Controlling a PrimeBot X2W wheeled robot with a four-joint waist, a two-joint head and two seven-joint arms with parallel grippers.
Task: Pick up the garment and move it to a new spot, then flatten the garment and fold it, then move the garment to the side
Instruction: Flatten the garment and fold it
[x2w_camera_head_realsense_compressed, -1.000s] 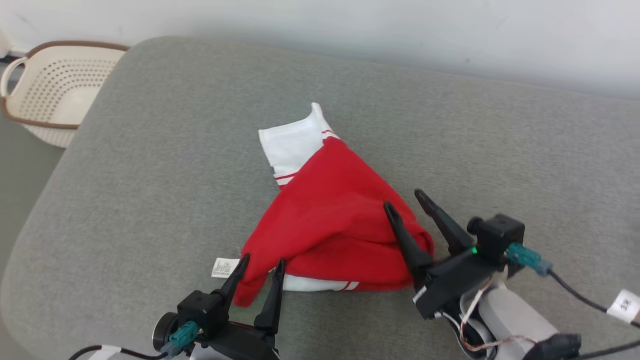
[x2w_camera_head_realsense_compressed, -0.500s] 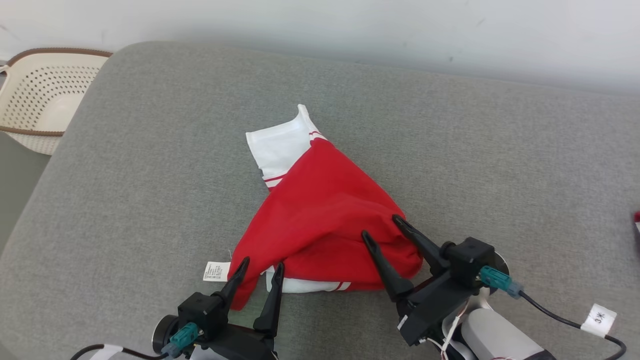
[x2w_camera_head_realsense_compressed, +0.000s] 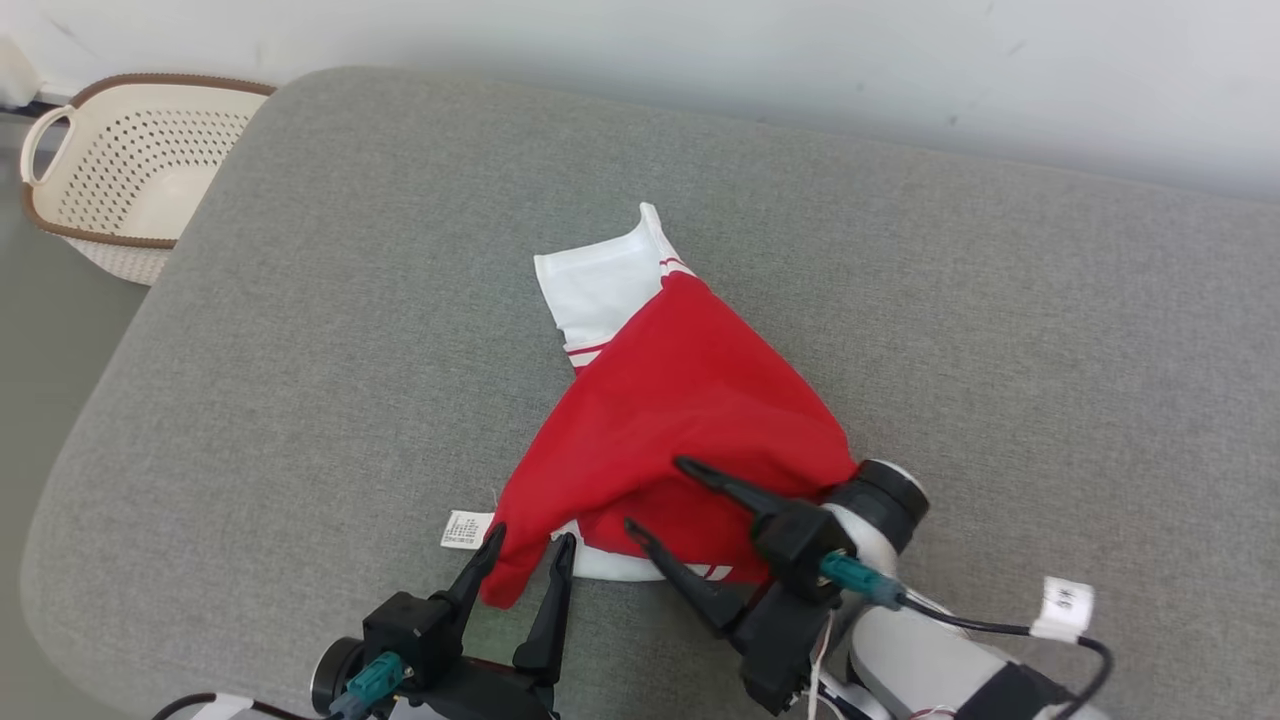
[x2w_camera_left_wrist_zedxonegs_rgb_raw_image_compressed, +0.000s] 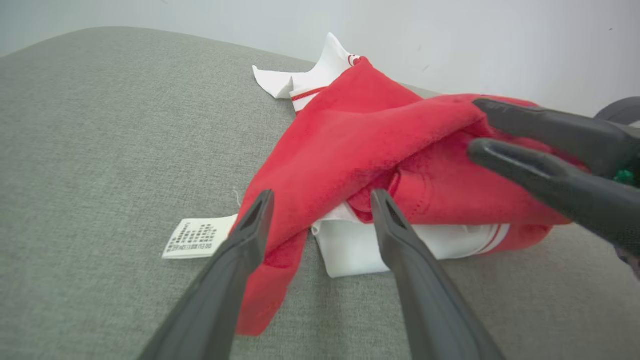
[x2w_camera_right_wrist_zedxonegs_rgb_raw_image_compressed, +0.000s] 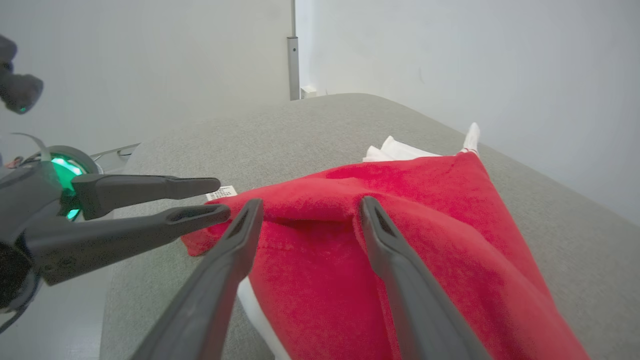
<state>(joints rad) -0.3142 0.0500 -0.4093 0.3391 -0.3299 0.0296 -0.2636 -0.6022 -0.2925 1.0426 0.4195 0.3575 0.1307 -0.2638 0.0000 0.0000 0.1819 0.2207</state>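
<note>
Head view: a red and white garment (x2w_camera_head_realsense_compressed: 690, 420) lies crumpled in a rough triangle on a grey cushion (x2w_camera_head_realsense_compressed: 330, 300), towards its near edge.
Garment detail: a white part with red stripes shows at the far tip and under the near edge; a white care label (x2w_camera_head_realsense_compressed: 466, 530) lies flat on the cushion at the near-left corner.
Left gripper pose: the left gripper (x2w_camera_head_realsense_compressed: 532, 536) comes up from the bottom edge, fingers pointing away from the robot and straddling the garment's near-left red corner.
Left gripper state: jaws spread wide, grasping nothing; red cloth lies between the two fingers, and whether they touch it cannot be told.
Right gripper pose: the right gripper (x2w_camera_head_realsense_compressed: 656, 493) is turned across the robot's front, its fingers pointing left and slightly away, low over the garment's near-right part, with the pale forearm (x2w_camera_head_realsense_compressed: 920, 650) behind it at the lower right.
Right gripper state: jaws apart, released; in the right wrist view a raised red fold sits between the fingertips, ungripped.
Spacing: the two grippers are near each other, tips apart.
Surroundings: a perforated cream basket (x2w_camera_head_realsense_compressed: 60, 215) stands off the cushion's far-left corner, by a pale wall (x2w_camera_head_realsense_compressed: 800, 60).
</note>
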